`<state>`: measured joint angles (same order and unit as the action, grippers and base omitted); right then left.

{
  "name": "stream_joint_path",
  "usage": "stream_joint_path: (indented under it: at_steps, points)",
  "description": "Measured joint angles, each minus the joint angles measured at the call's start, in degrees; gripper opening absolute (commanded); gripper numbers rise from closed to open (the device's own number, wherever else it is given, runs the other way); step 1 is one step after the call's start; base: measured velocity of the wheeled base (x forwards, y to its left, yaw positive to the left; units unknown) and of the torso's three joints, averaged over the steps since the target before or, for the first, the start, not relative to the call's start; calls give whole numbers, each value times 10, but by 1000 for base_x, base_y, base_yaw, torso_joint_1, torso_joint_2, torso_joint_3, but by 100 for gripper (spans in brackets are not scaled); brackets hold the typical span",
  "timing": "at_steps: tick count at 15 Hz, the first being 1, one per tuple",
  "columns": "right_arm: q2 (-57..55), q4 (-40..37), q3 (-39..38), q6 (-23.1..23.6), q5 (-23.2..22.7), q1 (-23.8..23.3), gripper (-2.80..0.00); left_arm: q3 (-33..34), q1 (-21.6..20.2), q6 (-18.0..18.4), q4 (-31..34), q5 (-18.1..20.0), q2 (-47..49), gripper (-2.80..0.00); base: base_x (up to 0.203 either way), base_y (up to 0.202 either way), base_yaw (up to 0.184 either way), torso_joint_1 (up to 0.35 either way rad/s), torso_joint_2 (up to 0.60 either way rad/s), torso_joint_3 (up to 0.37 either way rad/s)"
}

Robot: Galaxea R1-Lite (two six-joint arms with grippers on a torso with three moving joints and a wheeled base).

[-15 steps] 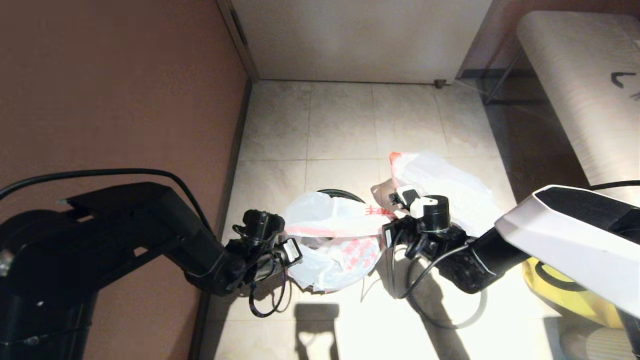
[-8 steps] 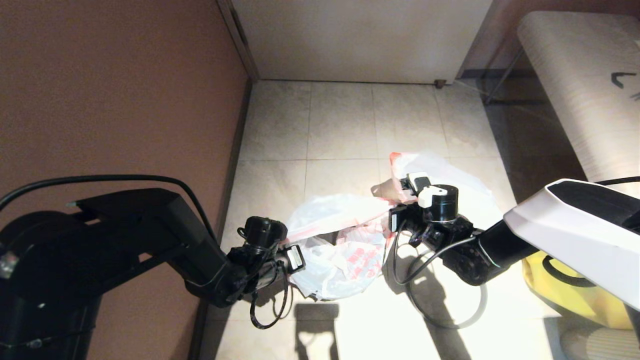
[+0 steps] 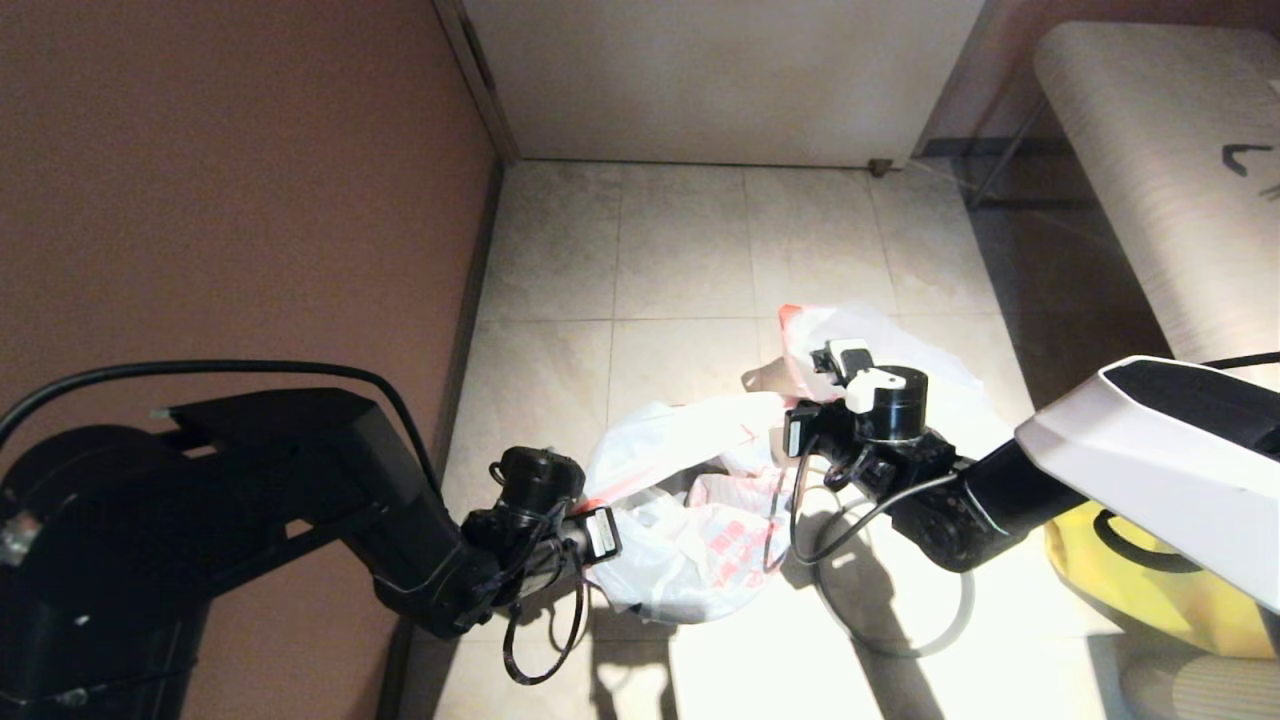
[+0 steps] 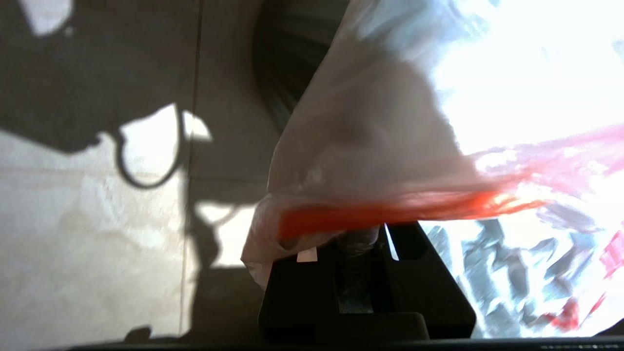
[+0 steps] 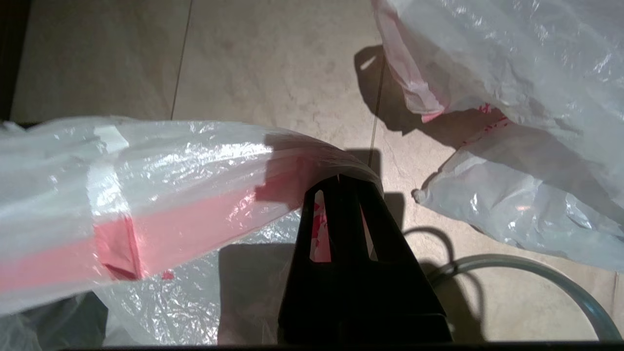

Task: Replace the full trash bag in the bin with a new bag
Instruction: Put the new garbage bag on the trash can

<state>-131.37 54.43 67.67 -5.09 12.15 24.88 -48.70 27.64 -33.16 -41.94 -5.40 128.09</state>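
Two grippers share one load in our head view: the left gripper (image 3: 603, 531) and right gripper (image 3: 797, 432) each pinch an end of the new bag (image 3: 690, 500), whose mouth edge runs between them above the mostly hidden bin (image 3: 703, 482). Our left wrist view shows jaws clamped on the red edge (image 4: 390, 212). Our right wrist view shows the same grip, the full trash bag (image 5: 526, 122) on the floor beyond.
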Motion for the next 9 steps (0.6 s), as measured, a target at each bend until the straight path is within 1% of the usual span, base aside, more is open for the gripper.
stream_joint_path:
  at_steps: [2, 4, 6, 9]
  points:
    - [2, 6, -40, 7, 0, 1, -280, 0, -5, 0, -8, 0, 2, -280, 0, 0, 0, 0, 0, 0]
    - [-1, 32, -76, 15, 0, 1, -280, 3, -5, 1, -9, 1, 2, -280, 0, 0, 0, 0, 0, 0]
    - [-9, 51, -65, 23, 1, -4, -280, 7, -5, 1, -8, 4, 1, -280, 0, 0, 0, 0, 0, 0]
    - [-18, 50, -30, 27, 1, -9, -280, 17, -3, 2, -9, 33, -5, -280, 0, 0, 0, 0, 0, 0]
